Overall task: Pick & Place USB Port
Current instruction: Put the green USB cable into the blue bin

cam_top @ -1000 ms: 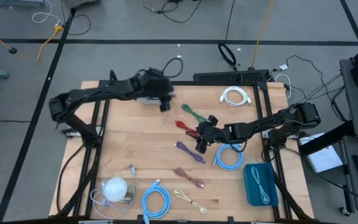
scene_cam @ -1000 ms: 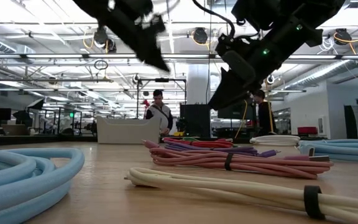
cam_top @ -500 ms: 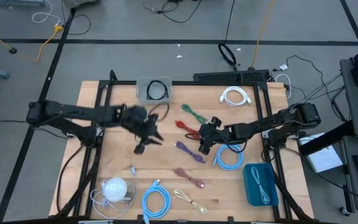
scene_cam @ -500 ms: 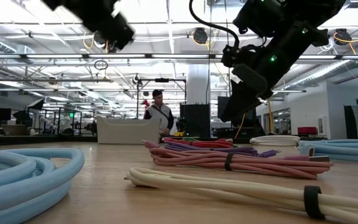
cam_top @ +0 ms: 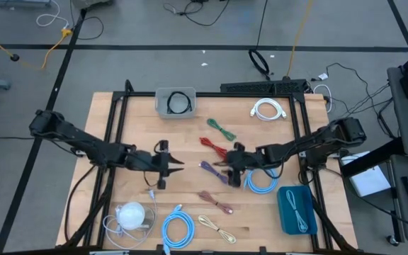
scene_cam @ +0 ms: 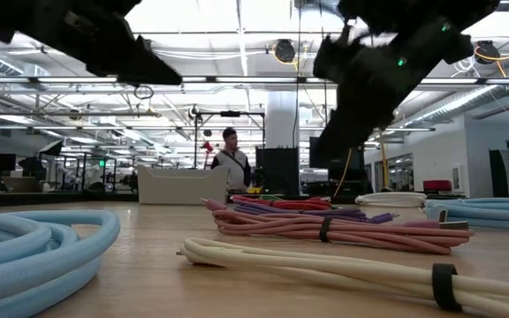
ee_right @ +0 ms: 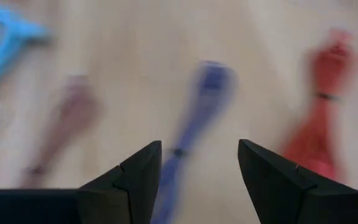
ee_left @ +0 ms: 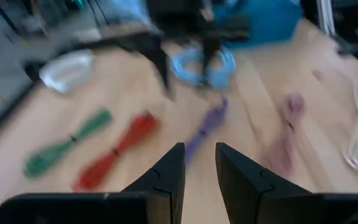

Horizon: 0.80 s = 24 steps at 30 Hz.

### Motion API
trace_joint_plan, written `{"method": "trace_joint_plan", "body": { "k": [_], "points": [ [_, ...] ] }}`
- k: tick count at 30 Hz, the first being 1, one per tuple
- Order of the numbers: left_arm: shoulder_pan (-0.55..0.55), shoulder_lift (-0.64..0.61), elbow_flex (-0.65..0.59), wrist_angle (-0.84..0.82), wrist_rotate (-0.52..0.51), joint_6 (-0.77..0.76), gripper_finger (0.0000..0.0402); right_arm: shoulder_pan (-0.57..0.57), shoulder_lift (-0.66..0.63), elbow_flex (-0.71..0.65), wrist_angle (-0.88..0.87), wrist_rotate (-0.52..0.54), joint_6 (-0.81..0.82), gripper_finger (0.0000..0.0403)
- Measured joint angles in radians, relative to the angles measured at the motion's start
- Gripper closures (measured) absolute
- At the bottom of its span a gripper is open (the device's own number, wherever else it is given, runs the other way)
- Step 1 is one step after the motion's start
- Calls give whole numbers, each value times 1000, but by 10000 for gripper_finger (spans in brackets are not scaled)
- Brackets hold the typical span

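Several bundled cables lie on the wooden table: green, red, purple, pink and cream. My right gripper hovers open just over the purple cable's right end; in its wrist view the purple cable lies ahead between the fingers. My left gripper hangs above bare wood left of the purple cable, its fingers a narrow gap apart with nothing between them. It points toward the purple cable and the right gripper.
A grey bin with a black cable stands at the far edge. A white coil lies far right, a light-blue coil by the right gripper, a teal tray near right. A blue coil and white bundle lie near left.
My left gripper has swung from over the grey bin at the far edge toward the near edge and down, and now hangs above the table's middle. My right gripper has turned at the wrist and edged toward the purple cable. No cable has moved.
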Motion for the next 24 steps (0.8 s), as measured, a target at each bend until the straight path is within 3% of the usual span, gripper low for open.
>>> {"method": "trace_joint_plan", "body": {
  "k": [4, 9, 11, 19, 24],
  "points": [
    [34, 0, -70, 150, -7, 45, 312, 43, 0, 0, 46, 30, -43, 197],
    [74, 1, -104, 156, 1, 19, 312, 13, 0, 0, -41, 321, -48, 197],
    [79, 0, -108, 161, 2, 20, 312, -25, 0, 0, -51, 360, -41, 197],
    [90, 1, -111, 157, 2, 48, 311, -194, 0, 0, -2, 207, -21, 197],
    [90, 1, -111, 139, 2, 58, 311, -276, 0, 0, -11, 202, -49, 197]
  ]
}}
